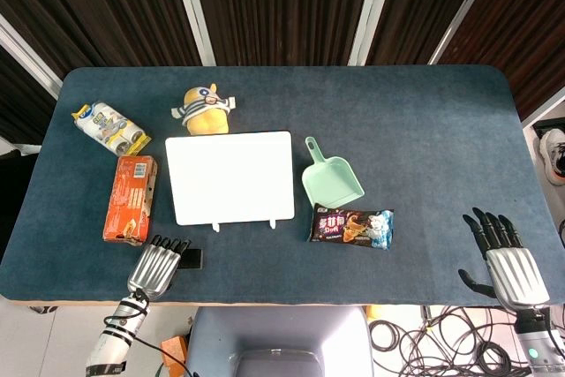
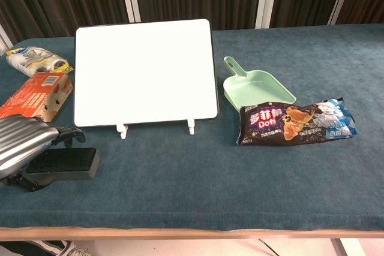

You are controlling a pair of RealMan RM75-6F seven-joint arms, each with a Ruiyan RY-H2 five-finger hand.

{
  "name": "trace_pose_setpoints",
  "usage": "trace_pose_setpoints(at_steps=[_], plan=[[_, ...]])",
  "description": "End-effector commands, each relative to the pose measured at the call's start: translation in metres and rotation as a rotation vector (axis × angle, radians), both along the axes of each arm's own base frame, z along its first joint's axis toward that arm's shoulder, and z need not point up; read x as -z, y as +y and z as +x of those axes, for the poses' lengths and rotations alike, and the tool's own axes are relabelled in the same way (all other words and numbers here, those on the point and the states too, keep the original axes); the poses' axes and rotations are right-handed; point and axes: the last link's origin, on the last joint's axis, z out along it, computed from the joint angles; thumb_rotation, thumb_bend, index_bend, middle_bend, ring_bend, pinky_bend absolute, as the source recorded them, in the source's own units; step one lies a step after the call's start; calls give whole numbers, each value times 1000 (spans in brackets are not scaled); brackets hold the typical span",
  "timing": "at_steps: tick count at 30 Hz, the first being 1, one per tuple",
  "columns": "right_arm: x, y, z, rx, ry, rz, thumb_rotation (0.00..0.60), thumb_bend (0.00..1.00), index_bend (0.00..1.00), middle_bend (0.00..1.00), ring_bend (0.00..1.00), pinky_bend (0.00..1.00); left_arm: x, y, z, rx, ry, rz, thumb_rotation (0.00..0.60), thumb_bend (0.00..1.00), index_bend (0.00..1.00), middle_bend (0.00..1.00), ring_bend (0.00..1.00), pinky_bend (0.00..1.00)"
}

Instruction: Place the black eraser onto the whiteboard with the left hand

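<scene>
black eraser [image 2: 63, 164] apparently under left hand [image 2: 24, 142].

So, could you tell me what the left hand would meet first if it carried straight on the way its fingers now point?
The left hand is already over the black eraser; beyond it, probably the whiteboard, near its lower left corner.

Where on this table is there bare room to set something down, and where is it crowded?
Free: the whole stretch right of the green dustpan and snack packet, out to the right hand; also the front strip below the whiteboard. Crowded: the left edge, with roll pack, orange box, black eraser and left hand.
</scene>
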Motion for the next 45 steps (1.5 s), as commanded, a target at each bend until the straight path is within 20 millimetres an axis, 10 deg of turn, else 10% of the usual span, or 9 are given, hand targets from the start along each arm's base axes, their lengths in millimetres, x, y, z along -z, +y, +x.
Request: trace_pose_setpoints(at_steps=[1,26,34,45], plan=[[1,0,0,3,2,1,600,178,0,0,0,0,2,2,1,10,6,4,600,363,314,347,342,323],[-1,1,-1,5,-4,-10,600,178,0,0,0,0,-17,14,20,159,-180,174,600,511,809,877,711,622],[-2,1,-2,9,-7,-11,600,178,0,0,0,0,-43,50,49,349,-399,443,600,512,810,883,719,624],[-5,0,-3,16,-12,-13,600,178,0,0,0,0,-12,109,68,421,-329,544,600,502,808,906,742,638]])
